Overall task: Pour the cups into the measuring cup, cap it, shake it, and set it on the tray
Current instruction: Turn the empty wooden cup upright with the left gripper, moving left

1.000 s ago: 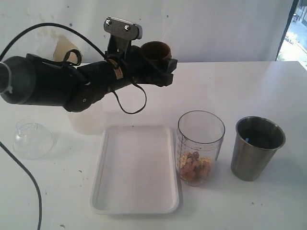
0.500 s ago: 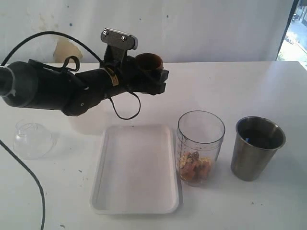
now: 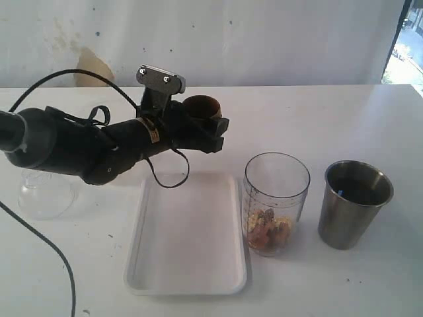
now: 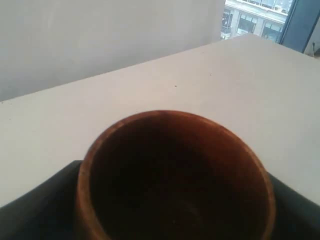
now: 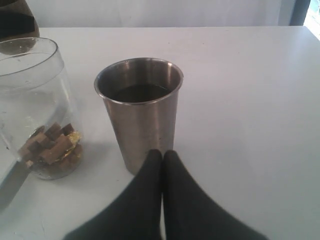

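I am looking at a white table against a plain white wall, with a window at the far right edge. The white tray lies empty at front centre. The left arm reaches in above its far end, and the left gripper is spread wide around the wooden cup, holding it upright and clear of the table. The cup looks empty in the wrist view.

Just right of the tray stands the measuring cup, with brown chunks and a bit of gold at its bottom. I judge it to be thin plastic, light and easy to tip, so I would hold it low on the wall and squeeze gently.

The steel tumbler stands near it on the right, apart from it. There seems to be something dark inside. Its smooth tapered side looks likely to slip, so I would grip it around the middle. The right gripper hangs above the table, well back from it, with the fingers pressed together and empty.

The clear dome lid rests at far left.
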Tool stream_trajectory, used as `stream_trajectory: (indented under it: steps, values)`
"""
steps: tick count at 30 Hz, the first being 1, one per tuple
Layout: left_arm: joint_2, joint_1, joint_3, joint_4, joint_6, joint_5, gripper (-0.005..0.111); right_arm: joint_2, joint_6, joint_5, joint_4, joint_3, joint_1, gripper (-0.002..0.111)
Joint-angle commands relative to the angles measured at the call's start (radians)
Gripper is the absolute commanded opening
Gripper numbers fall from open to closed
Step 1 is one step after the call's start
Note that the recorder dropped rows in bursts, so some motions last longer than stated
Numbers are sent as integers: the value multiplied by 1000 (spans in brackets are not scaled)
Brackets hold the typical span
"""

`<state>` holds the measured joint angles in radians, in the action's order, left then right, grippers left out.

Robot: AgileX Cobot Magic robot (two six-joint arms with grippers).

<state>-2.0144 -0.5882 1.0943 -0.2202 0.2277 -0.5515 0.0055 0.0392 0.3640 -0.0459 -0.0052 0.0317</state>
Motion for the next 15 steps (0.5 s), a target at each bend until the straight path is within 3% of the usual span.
stream_trajectory:
  steps: [1,7,11,15]
  values:
    - [-62,-2,-1,15,0,-79,0,-5,0,-12,2,5,-2,0]
    - [-106,16,48,41,-8,-65,0,-5,0,-12,2,5,-2,0]
    - [-134,19,107,39,-31,55,0,-5,0,-12,2,5,-2,0]
    - [-142,19,123,34,-53,74,0,-5,0,-12,2,5,-2,0]
